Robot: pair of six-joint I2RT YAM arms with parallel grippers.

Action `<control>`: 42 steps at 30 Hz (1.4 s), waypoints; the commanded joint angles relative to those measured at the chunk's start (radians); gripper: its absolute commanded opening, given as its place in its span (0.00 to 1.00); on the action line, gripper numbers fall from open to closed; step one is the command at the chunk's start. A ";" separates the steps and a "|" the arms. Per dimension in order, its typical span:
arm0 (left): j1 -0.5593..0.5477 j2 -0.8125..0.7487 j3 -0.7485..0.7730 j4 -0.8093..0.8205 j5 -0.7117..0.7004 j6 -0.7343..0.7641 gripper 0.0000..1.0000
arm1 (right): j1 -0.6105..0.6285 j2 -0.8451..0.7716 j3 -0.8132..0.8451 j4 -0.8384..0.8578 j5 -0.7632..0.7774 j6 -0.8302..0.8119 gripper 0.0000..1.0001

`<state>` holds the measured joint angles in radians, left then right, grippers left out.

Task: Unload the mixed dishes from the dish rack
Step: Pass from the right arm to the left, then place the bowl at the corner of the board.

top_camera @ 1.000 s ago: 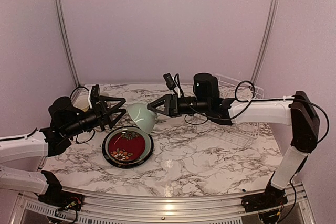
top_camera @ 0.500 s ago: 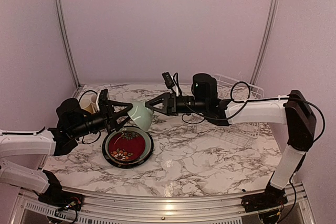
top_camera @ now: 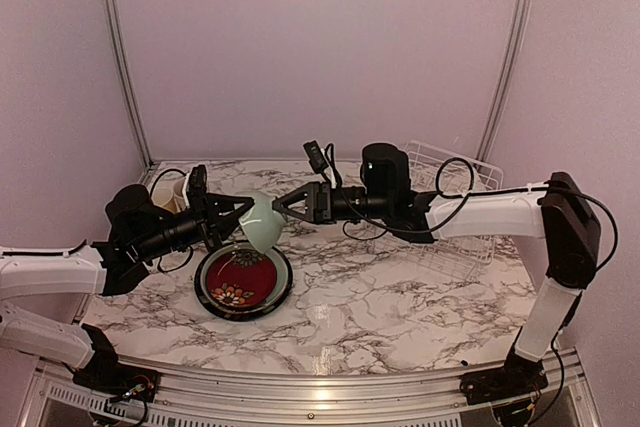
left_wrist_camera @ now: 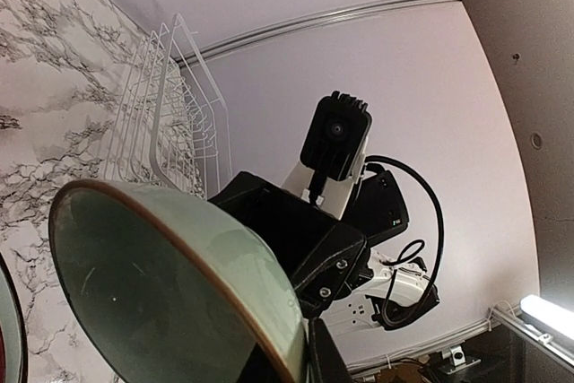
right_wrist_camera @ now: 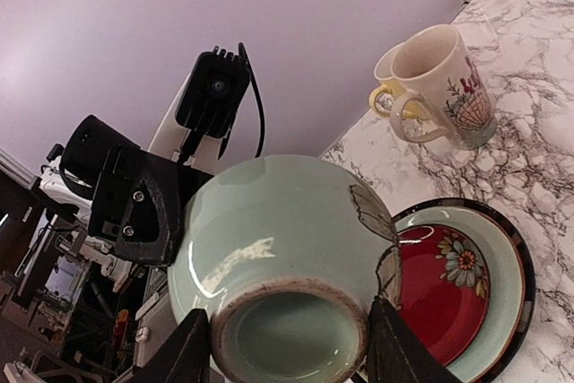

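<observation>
Top external: pale-green bowl midair, 12 o'clock of stacked plates, clamped at its base by right gripper; left gripper closed on rim. Hold rim firmly with left before releasing right.

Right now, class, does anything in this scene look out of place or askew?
Only the pale-green bowl: it hangs tipped on its side in mid-air by the stacked plates, pinched at its foot by the right hand, mouth facing the left hand closed on its rim. Nothing looks spilled or broken.
</observation>
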<state>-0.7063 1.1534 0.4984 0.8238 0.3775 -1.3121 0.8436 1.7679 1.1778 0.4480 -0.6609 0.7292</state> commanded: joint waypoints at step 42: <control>-0.002 0.075 0.340 -1.617 -0.800 0.507 0.00 | -0.123 -0.295 -0.030 -0.318 0.296 -0.290 0.93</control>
<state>-0.7113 1.1595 0.7998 -0.7658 -0.3763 -0.8722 0.7216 1.4990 1.1522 0.1535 -0.3923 0.4583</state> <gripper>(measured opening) 0.096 0.932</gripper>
